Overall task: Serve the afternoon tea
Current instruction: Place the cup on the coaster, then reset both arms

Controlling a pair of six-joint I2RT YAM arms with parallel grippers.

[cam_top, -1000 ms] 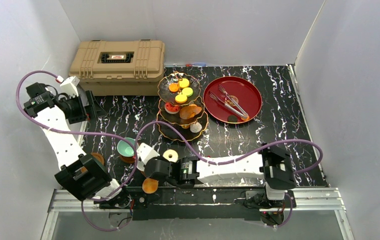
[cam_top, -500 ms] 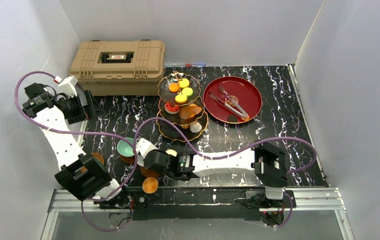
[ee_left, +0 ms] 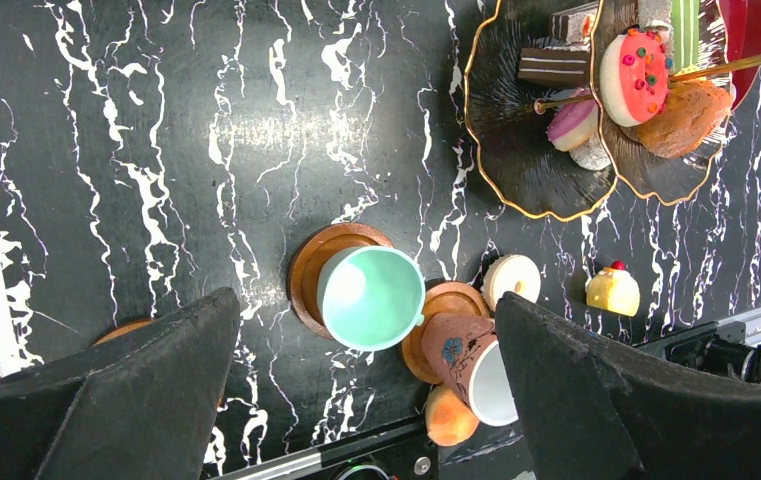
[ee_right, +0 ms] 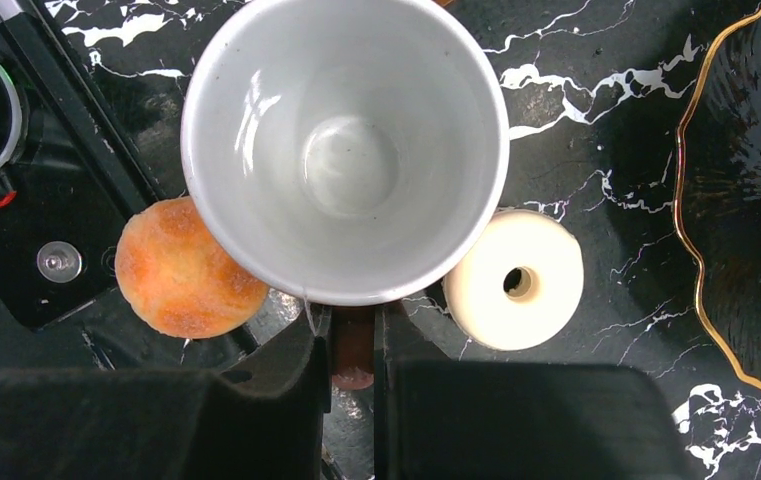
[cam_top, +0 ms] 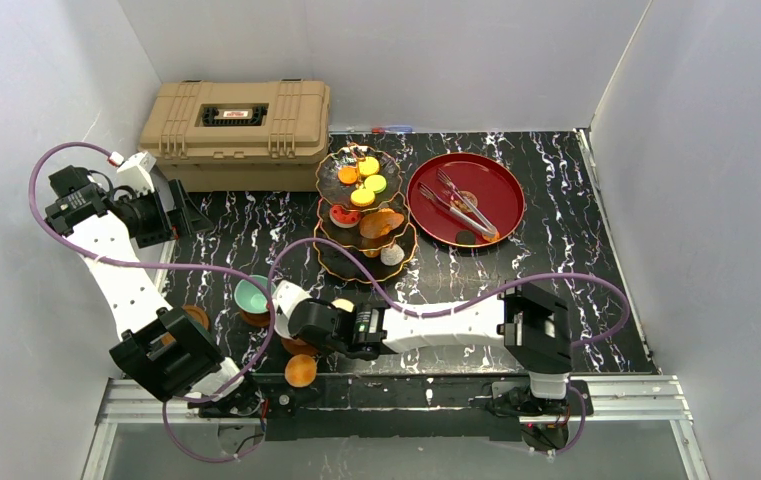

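The right fingers are clenched on the near side of a brown cup, a strip of brown pinched between them. The cup's white inside fills the right wrist view directly ahead of them. One orange sweet lies just ahead and to their left, and one cream donut just ahead and to their right. Both sit on the black marbled desk, close against the cup's rim.

The left fingers are released and spread wide, high over the desk. Far below, in the gap between them, stands one teal cup, so there are two cups in all.

Three brown saucers show. One is under the teal cup, one is beneath the tilted brown cup, and one peeks from behind the left-hand finger. Whether the brown cup touches its saucer is unclear.

One yellow cake with a red top lies beyond the right-hand finger, making three loose sweets on the desk.

Well ahead of both pairs of fingers stands one dark stand with three gold-rimmed tiers. Its top tier holds four macarons, and more sweets sit on the tiers below.

Right of the stand is one red plate with metal utensils on it. Left of it, one tan case sits against the back wall.
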